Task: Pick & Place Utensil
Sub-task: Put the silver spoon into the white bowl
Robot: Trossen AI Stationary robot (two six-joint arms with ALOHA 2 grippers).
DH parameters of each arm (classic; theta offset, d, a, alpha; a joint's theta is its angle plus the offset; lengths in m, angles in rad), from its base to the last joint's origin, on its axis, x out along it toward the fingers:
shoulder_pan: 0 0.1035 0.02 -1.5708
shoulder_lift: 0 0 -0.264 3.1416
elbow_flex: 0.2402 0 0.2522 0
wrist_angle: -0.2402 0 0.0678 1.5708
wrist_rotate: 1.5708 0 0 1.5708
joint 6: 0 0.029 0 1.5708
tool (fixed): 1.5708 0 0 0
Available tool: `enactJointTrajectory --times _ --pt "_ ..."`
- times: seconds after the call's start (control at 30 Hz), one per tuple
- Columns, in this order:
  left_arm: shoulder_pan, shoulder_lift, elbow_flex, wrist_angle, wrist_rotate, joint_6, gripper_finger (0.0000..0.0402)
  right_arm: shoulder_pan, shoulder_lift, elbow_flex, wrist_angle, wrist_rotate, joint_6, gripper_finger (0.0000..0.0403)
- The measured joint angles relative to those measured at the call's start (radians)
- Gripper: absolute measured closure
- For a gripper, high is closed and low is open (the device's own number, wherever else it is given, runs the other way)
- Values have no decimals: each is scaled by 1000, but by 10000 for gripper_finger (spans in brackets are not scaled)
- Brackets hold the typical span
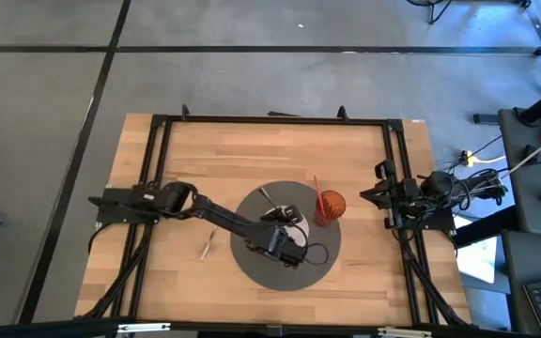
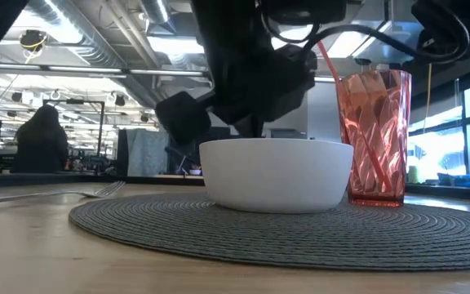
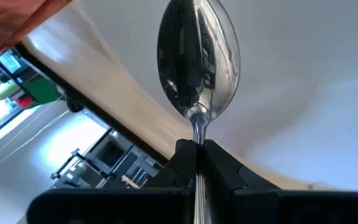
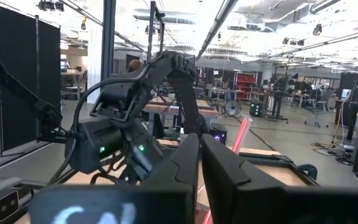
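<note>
Behind your wooden surface (image 1: 252,160) the low view looks into an open workshop with ceiling ducts and lights, where a person (image 2: 42,135) sits at the far left. On the surface lies a round dark woven placemat (image 1: 252,268), and on it stands a white bowl (image 2: 276,173). Just to the right of the bowl, at the mat's right edge, you have a red faceted plastic tumbler (image 2: 377,135) with a pink straw (image 2: 328,60) leaning in it. A fork (image 2: 64,194) lies flat on the bare wood to the left of the mat, well apart from the bowl. Your left tool (image 3: 197,149) is reached in over the bowl and is clenched on the handle of a metal spoon (image 3: 197,59); the left wrist view shows the spoon's bowl pointing out past the fingers, with the white inside of the bowl behind it. Your right tool (image 4: 200,163) waits at the surface's right edge, its fingers pressed together on nothing, facing the left arm across the surface.
</note>
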Motion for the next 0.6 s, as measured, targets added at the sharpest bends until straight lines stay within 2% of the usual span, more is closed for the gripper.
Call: enactJointTrajectory --times 0.3,0.43,0.6 --pt "-1 5 0 -14 60 -17 391 0 0 0 -3 0 0 382" --pt "-1 4 0 -13 132 7 388 0 0 0 -3 0 0 382" --pt "-1 4 0 -13 115 -10 384 0 0 0 -3 0 -4 382"
